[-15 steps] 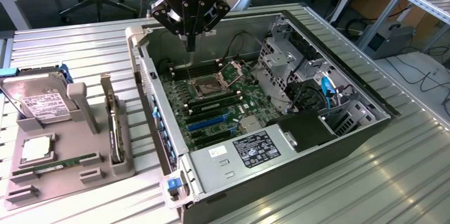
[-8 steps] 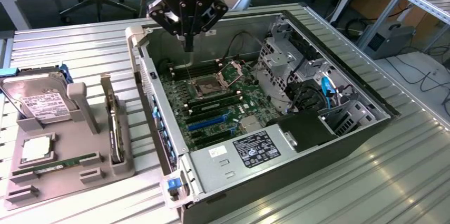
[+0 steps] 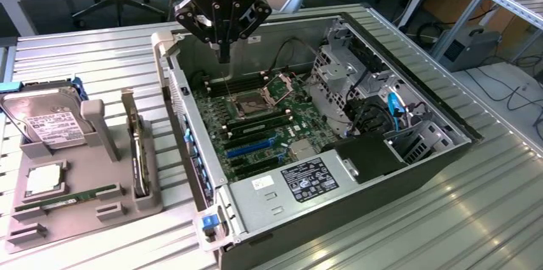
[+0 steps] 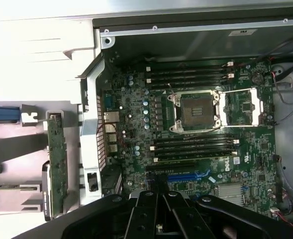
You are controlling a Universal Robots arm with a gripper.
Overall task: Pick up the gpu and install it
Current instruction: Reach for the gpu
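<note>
The gpu [image 3: 136, 150] is a thin card standing on edge in a slot of the grey holder [image 3: 119, 203] at the exterior view's left, outside the open computer case [image 3: 280, 206]. In the wrist view the gpu [image 4: 56, 160] shows a greenish board with a silver bracket at one end. My gripper [image 3: 223, 54] hangs over the far part of the motherboard [image 3: 293, 114], well away from the card. Its fingers [image 4: 145, 211] are shut together with nothing between them, above the memory slots by the CPU socket.
The grey holder also carries a silver hard drive [image 3: 47, 121], a square chip [image 3: 42, 181] and a green memory stick [image 3: 72, 197]. Inside the case are an open CPU socket [image 3: 254, 101], memory slots, drive cages [image 3: 348, 73] and cables. The case walls stand up around the board.
</note>
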